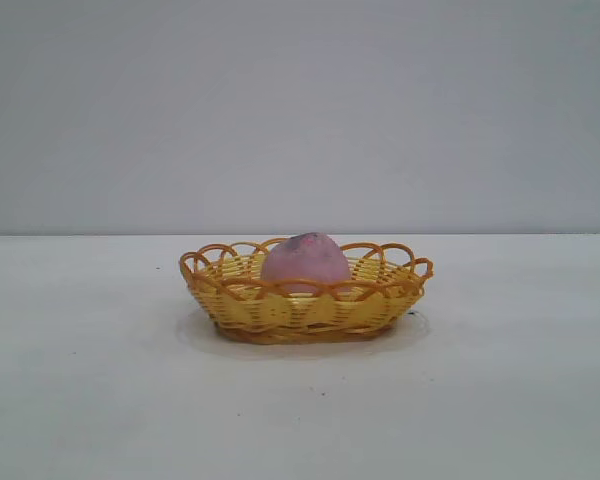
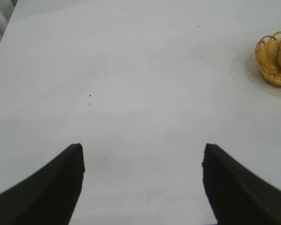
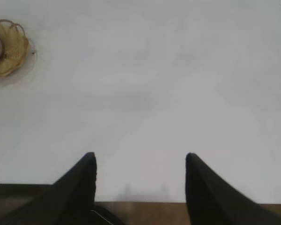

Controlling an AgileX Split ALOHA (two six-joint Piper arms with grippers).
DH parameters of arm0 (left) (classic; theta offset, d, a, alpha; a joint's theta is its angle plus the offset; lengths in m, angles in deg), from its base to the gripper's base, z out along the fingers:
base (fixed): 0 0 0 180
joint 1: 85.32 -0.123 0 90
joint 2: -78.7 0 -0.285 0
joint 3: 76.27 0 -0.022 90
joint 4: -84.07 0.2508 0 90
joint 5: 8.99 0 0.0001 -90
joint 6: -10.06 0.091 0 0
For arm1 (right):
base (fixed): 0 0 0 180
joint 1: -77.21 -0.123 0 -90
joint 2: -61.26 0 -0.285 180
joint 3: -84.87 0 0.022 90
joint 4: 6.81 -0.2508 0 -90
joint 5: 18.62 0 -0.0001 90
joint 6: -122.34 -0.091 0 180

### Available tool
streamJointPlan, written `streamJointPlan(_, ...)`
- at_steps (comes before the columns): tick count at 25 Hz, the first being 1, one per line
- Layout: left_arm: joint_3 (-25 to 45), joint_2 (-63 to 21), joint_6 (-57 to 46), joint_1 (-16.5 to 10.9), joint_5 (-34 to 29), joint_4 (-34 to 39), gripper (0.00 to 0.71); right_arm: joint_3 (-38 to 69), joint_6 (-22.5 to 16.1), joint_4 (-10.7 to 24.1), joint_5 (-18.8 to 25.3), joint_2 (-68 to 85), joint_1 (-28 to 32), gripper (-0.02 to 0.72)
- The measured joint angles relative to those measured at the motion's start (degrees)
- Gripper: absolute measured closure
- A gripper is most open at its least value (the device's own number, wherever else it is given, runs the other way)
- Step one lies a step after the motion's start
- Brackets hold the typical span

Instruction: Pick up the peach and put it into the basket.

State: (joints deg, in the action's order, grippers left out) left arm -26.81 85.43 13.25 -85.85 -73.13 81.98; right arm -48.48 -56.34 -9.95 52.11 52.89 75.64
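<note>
Pink peach (image 1: 305, 262) sat in the basket (image 1: 305, 308).
Both claws, left (image 2: 143, 180) and right (image 3: 140, 185), hung released, well apart from it; a stray swing could tip it.

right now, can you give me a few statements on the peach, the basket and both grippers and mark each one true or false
1. The peach lies inside the basket. True.
2. The left gripper is shut on the peach. False: it is open over bare table, away from the basket.
3. The basket stands upright on the table. True.
4. The right gripper holds the basket by its rim. False: it is open, holds nothing and sits far from the basket.
5. The peach's darker top rises above the orange looped rim. True.
</note>
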Motion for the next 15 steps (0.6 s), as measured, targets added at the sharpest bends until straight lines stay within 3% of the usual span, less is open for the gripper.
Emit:
streamJointPlan(8,0.0,0.0,0.0,0.0,0.0,0.0,0.240,2.3,-0.6,-0.2,-4.5,1.6,0.0,0.342)
streamJointPlan(15,0.0,0.0,0.0,0.0,0.0,0.0,0.240,2.5,-0.6,-0.3,-5.1,1.6,0.0,0.342)
